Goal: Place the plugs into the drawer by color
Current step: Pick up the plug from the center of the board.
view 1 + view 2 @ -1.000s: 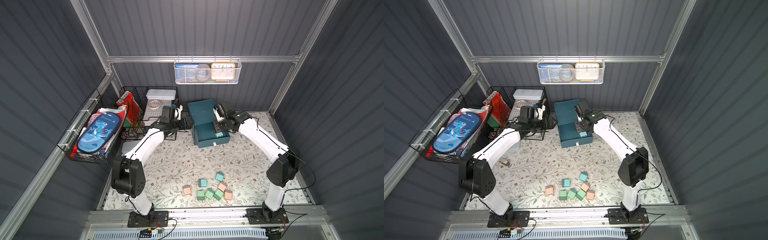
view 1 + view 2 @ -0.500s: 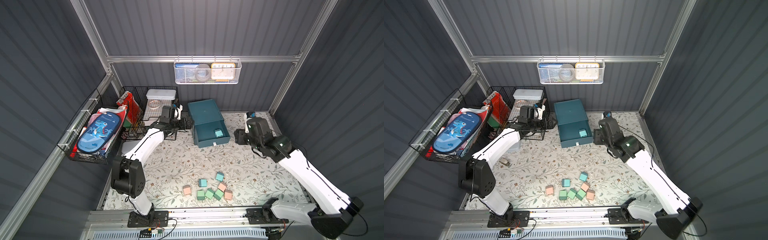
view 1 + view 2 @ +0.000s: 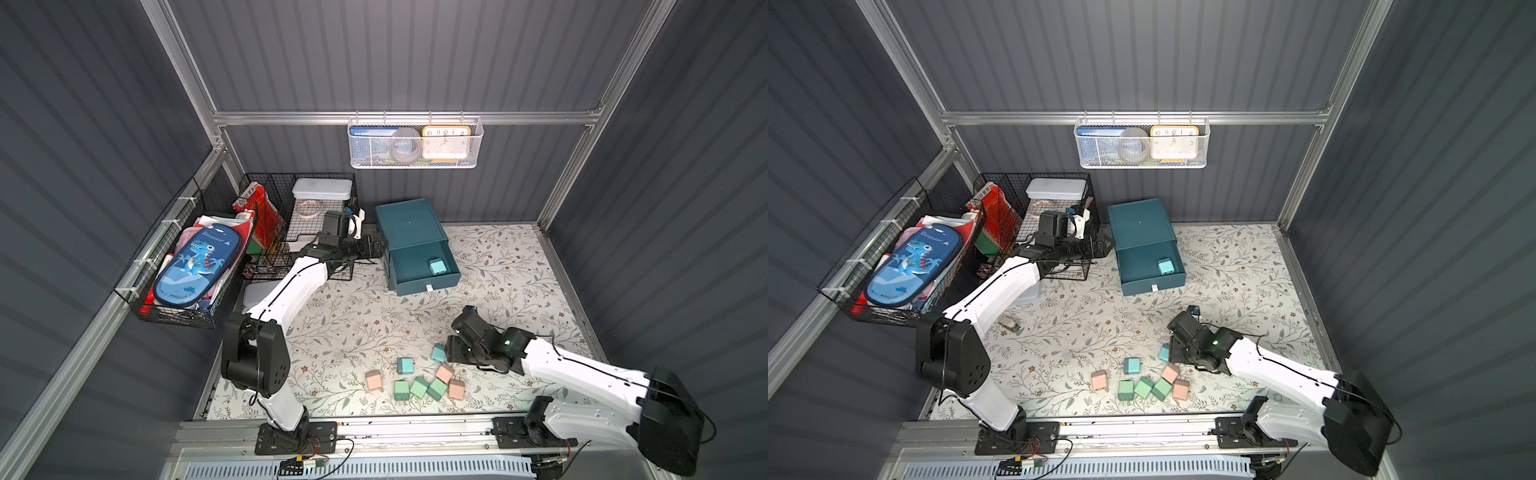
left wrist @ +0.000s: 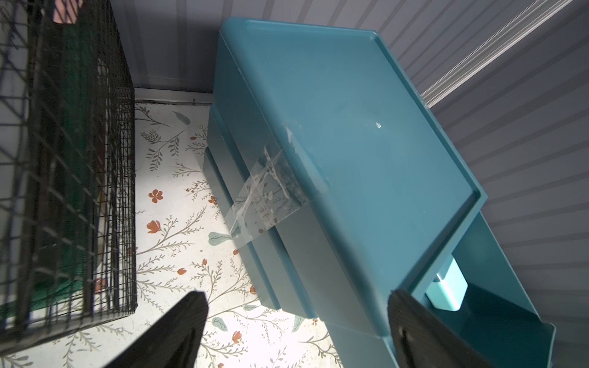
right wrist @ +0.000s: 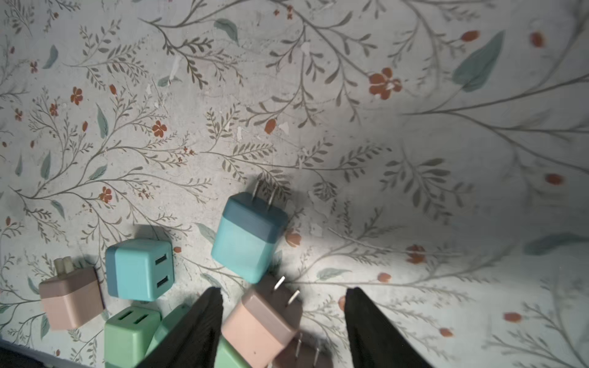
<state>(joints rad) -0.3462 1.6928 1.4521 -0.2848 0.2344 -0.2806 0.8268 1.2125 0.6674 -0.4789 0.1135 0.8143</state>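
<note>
The dark teal drawer cabinet (image 3: pixel 409 226) (image 3: pixel 1140 228) stands at the back of the mat with its top drawer pulled out. One teal plug (image 3: pixel 437 266) (image 4: pixel 446 291) lies in that drawer. Several plugs sit near the front edge: teal (image 3: pixel 405 365) (image 5: pixel 140 269), teal (image 3: pixel 438 353) (image 5: pixel 248 237), pink (image 3: pixel 373 380), green (image 3: pixel 419 387). My right gripper (image 3: pixel 451 351) (image 5: pixel 283 291) is open, low over this cluster, with nothing between its fingers. My left gripper (image 3: pixel 372 247) (image 4: pixel 294 294) is open beside the cabinet's left side, holding nothing.
Black wire baskets (image 3: pixel 291 224) with a white box stand left of the cabinet, close behind my left arm. Another basket (image 3: pixel 183 266) on the left wall holds a blue pencil case. A white mesh basket (image 3: pixel 415 143) hangs on the back wall.
My right arm has swung from the open drawer down to the plug cluster at the front, leaving the teal plug in the drawer. Its jaws have widened. The left arm has not moved.
</note>
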